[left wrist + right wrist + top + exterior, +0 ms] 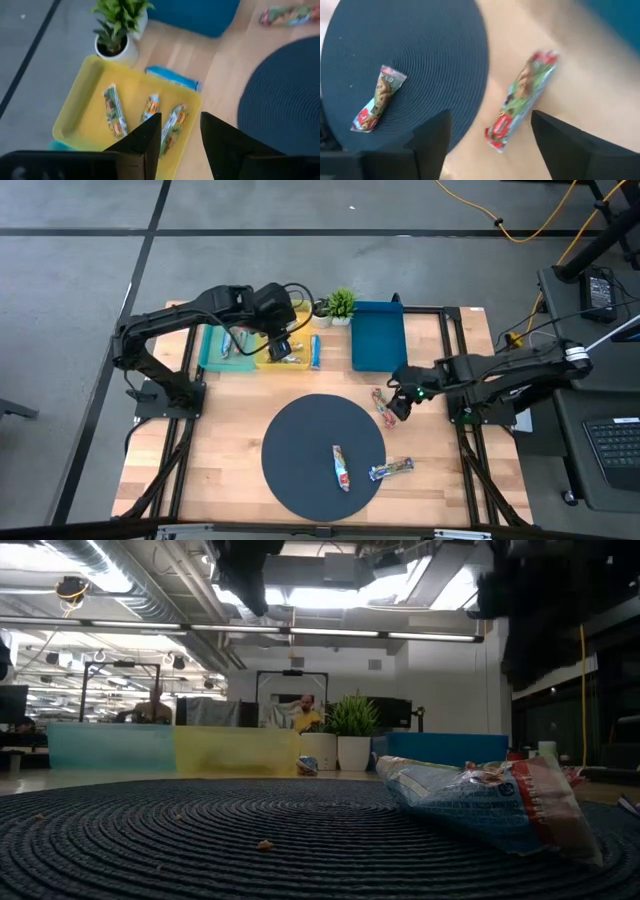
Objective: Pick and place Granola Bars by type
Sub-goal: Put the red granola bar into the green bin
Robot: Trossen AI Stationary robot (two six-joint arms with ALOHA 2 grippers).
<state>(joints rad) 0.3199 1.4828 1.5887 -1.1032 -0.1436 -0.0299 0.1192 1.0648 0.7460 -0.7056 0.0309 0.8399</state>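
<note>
Three green-white granola bars (pixel 145 117) lie in the yellow tray (pixel 80 100). My left gripper (pixel 180 132) hovers open above them (pixel 283 348). Two bars lie in the teal tray, and a blue bar (pixel 315 352) rests on the wood beside the yellow tray. A red-green bar (pixel 522 100) lies flat on the wood right of the mat (pixel 382 405). My right gripper (pixel 490 122) is open above it (pixel 402 402). Another bar (pixel 341 467) lies on the round dark mat (pixel 300 440), and a blue-ended one (pixel 391 470) lies at the mat's right edge.
A teal tray (pixel 215 350), the yellow tray (pixel 265 363) and a blue tray (pixel 378 335) stand in a row along the far side. A small potted plant (pixel 341 305) stands between the yellow and blue trays. Bare wood lies left of the mat and along the near edge.
</note>
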